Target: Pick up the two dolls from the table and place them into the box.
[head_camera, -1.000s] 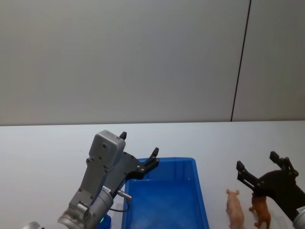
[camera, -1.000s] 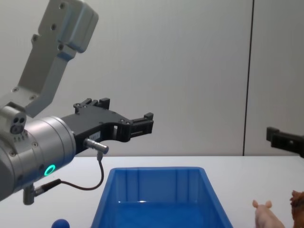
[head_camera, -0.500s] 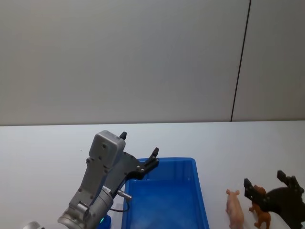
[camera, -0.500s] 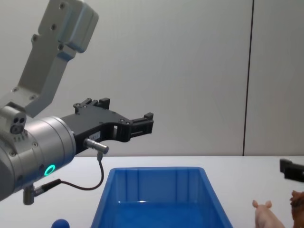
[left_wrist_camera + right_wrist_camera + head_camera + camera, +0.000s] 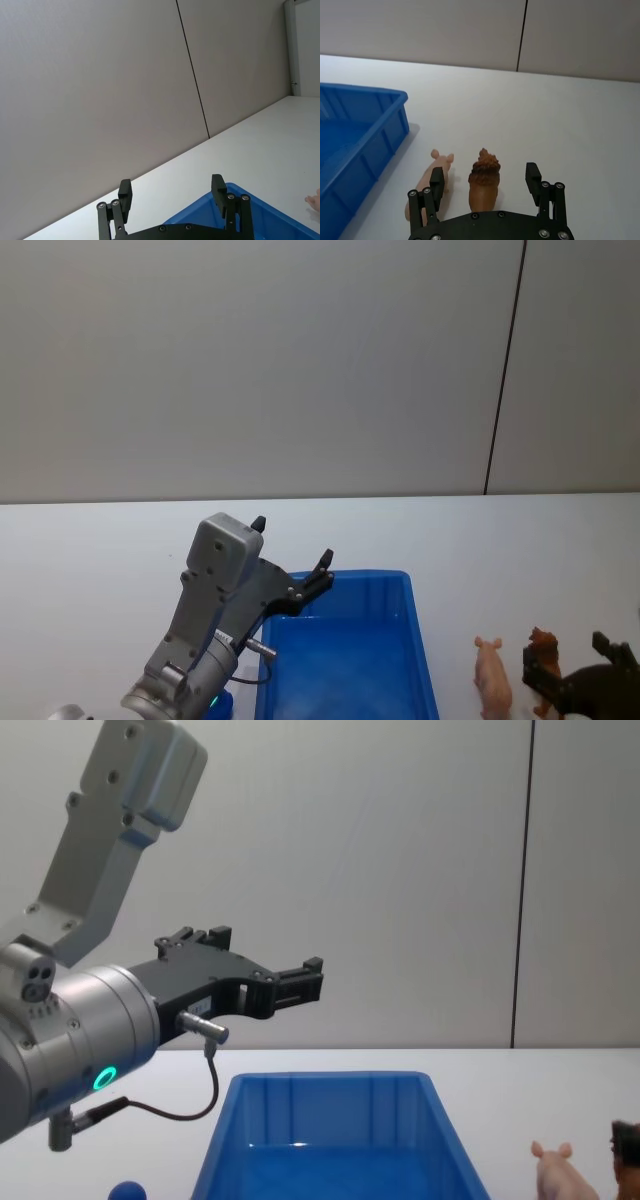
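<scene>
Two dolls on table (image 5: 100, 560), right of one blue box (image 5: 418, 640): one pink pig (image 5: 492, 677) nearer box, one brown animal (image 5: 543, 650) just beside pig. My right gripper (image 5: 485, 174): fingers spread, straddling brown animal, not touching. My left gripper (image 5: 171, 184): fingers spread, hanging by box's far left corner. One blue ball (image 5: 127, 1190) left of box.

Left end effector (image 5: 291, 540) raised, spread; right end effector (image 5: 485, 173) low, spread.

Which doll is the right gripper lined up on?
The brown animal: it stands between the open fingers of the right gripper. The pink pig stands beside it, on the side toward the blue box.
</scene>
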Controlling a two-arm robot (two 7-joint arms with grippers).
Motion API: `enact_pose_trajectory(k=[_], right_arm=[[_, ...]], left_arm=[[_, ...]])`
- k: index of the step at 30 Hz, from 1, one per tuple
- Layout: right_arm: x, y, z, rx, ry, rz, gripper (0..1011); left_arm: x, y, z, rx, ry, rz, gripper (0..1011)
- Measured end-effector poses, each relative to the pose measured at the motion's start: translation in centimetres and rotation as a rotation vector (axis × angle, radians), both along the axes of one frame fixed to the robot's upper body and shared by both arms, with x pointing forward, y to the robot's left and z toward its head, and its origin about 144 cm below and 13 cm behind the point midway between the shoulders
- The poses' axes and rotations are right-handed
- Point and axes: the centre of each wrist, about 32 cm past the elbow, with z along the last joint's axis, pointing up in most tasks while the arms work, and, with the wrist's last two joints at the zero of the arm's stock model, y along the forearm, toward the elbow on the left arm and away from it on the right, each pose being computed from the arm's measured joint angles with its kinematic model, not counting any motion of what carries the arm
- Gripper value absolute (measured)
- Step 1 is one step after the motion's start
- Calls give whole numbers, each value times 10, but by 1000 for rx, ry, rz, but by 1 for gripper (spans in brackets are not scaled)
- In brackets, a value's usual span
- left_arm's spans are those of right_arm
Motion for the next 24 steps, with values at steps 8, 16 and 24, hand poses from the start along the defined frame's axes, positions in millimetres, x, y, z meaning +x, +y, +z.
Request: enact_pose_trajectory(k=[8, 16, 24], right_arm=[[-2, 0, -12, -8, 49, -12, 1001], [-1, 1, -24, -8, 83, -12, 925], [0, 1, -35, -4, 100, -7, 702]], left_arm=[[0, 0, 0, 0, 0, 0, 1001], [0, 0, 0, 0, 0, 0, 1001], [0, 0, 0, 0, 0, 0, 1001]])
